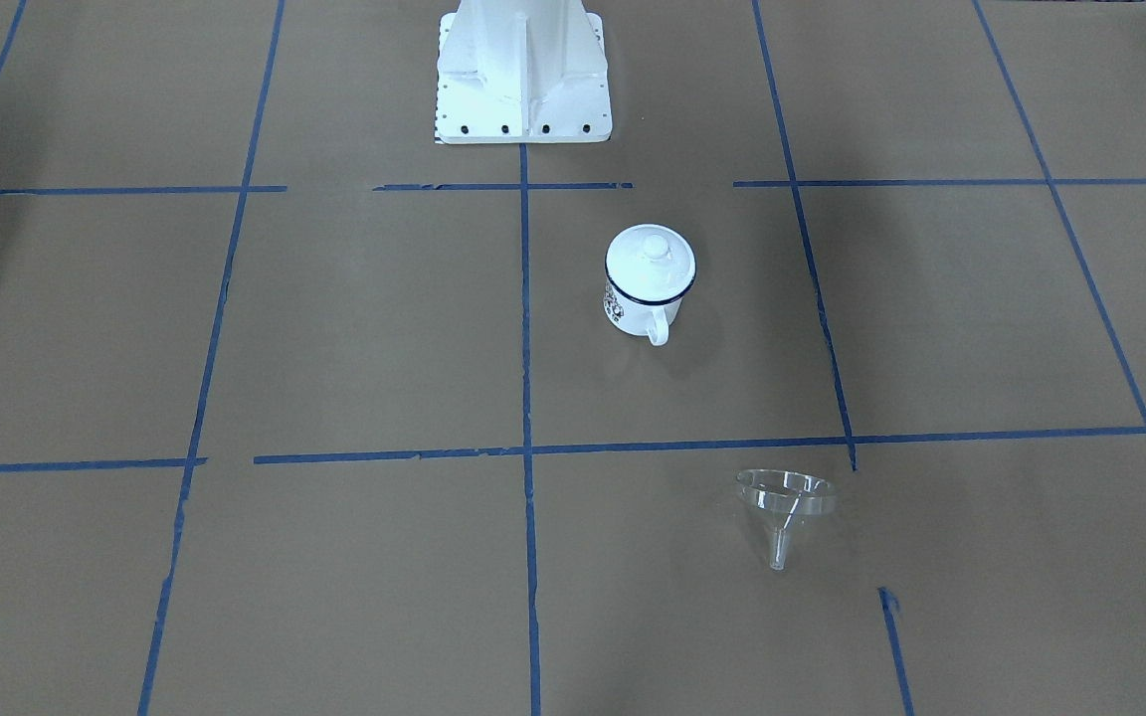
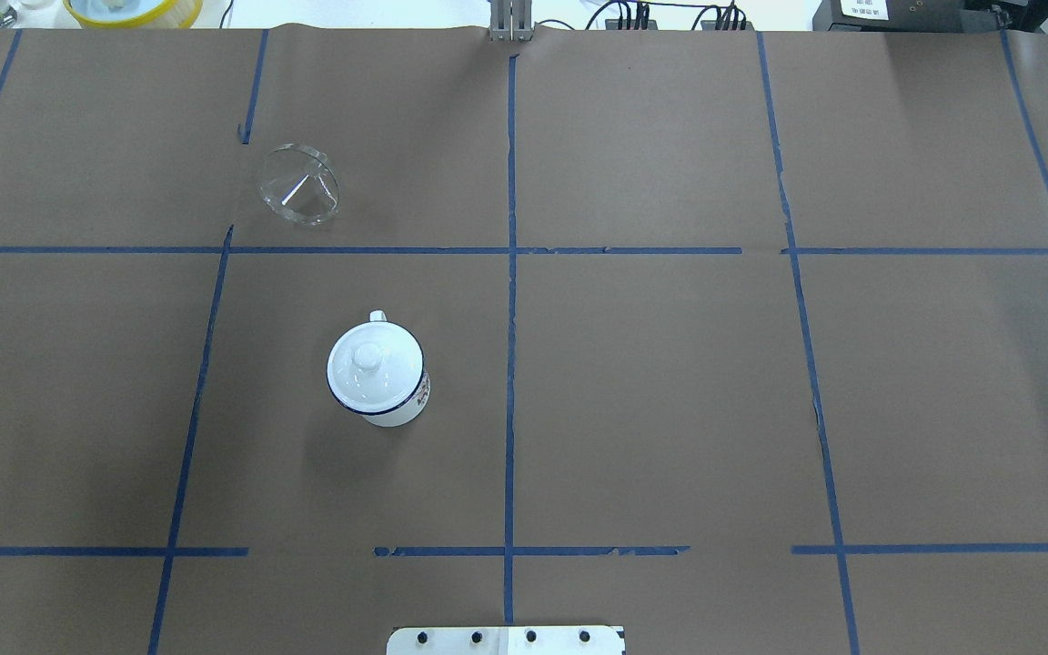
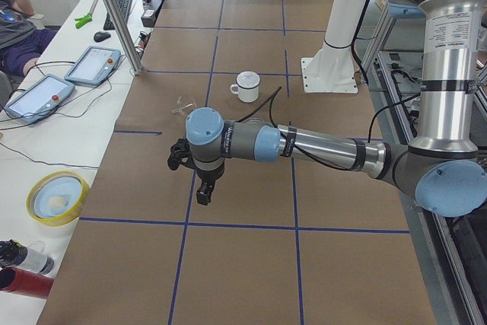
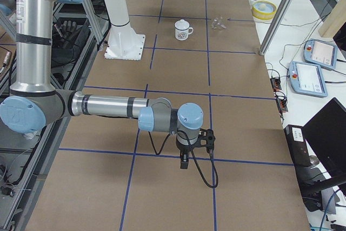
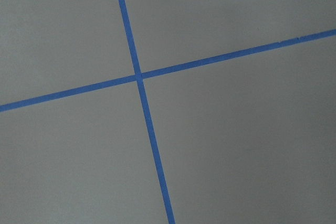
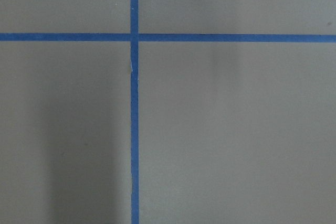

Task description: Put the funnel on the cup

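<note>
The white mug (image 1: 630,310) with a dark blue rim stands on the brown table, handle toward the operators' side. A white domed lid (image 1: 651,261) with a knob covers it. It also shows in the overhead view (image 2: 404,408). The clear funnel (image 1: 787,499) lies tilted on the table, apart from the mug, at the far left in the overhead view (image 2: 299,185). My left gripper (image 3: 204,194) hangs over the table well short of both; it shows only in the left side view. My right gripper (image 4: 185,162) shows only in the right side view, far from both. Both are open.
The white robot pedestal (image 1: 521,70) stands at the table's robot side. Blue tape lines (image 2: 510,273) grid the brown paper. Beyond the table's far edge are a metal post (image 3: 114,17), tablets (image 3: 93,64) and a yellow bowl (image 3: 57,197). Both wrist views show only paper and tape.
</note>
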Controlling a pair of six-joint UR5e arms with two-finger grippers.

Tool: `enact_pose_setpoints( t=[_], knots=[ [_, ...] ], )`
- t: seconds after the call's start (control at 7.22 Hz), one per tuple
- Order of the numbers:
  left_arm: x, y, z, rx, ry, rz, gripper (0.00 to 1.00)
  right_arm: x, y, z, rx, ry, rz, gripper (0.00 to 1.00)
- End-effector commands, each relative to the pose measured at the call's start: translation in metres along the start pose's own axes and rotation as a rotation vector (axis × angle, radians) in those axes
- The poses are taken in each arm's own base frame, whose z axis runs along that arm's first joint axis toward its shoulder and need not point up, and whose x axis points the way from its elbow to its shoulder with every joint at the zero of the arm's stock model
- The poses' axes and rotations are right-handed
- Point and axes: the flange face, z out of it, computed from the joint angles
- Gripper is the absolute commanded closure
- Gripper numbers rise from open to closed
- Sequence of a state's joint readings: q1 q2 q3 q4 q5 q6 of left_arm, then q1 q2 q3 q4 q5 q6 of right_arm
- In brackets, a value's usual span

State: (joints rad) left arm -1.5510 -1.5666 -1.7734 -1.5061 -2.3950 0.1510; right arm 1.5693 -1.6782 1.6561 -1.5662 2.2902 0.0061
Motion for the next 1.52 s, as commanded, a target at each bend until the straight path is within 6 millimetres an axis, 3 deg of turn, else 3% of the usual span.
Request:
enact_pose_setpoints(
  t=[0.0,0.28,0.42,0.55,0.69,0.83,0.97,1.11,1.39],
  knots=[
    [0.018,-0.039,-0.029,0.078,-0.013,0.045,0.0,0.0,0.0,0.0,-0.001,0.0,0.001,0.0],
    [0.017,-0.042,-0.025,0.104,0.0,-0.021,0.0,0.0,0.0,0.0,-0.001,0.0,0.001,0.0],
    [0.036,-0.056,-0.032,0.158,-0.004,0.001,0.0,0.0,0.0,0.0,0.0,0.0,0.0,0.0],
    [0.077,-0.069,-0.013,0.152,0.025,-0.077,0.0,0.0,0.0,0.0,0.0,0.0,0.0,0.0],
    [0.136,-0.09,0.009,0.114,0.069,-0.195,0.0,0.0,0.0,0.0,0.0,0.0,0.0,0.0],
    [0.197,-0.124,0.019,0.127,0.058,-0.263,0.0,0.0,0.0,0.0,0.0,0.0,0.0,0.0],
    [0.259,-0.144,0.034,0.108,0.09,-0.317,0.0,0.0,0.0,0.0,-0.001,0.0,0.001,0.0],
    [0.313,-0.158,0.036,0.092,0.135,-0.366,0.0,0.0,0.0,0.0,0.0,0.0,0.0,0.0],
    [0.417,-0.161,0.062,-0.013,0.176,-0.454,0.0,0.0,0.0,0.0,0.0,0.0,0.0,0.0]
  ],
)
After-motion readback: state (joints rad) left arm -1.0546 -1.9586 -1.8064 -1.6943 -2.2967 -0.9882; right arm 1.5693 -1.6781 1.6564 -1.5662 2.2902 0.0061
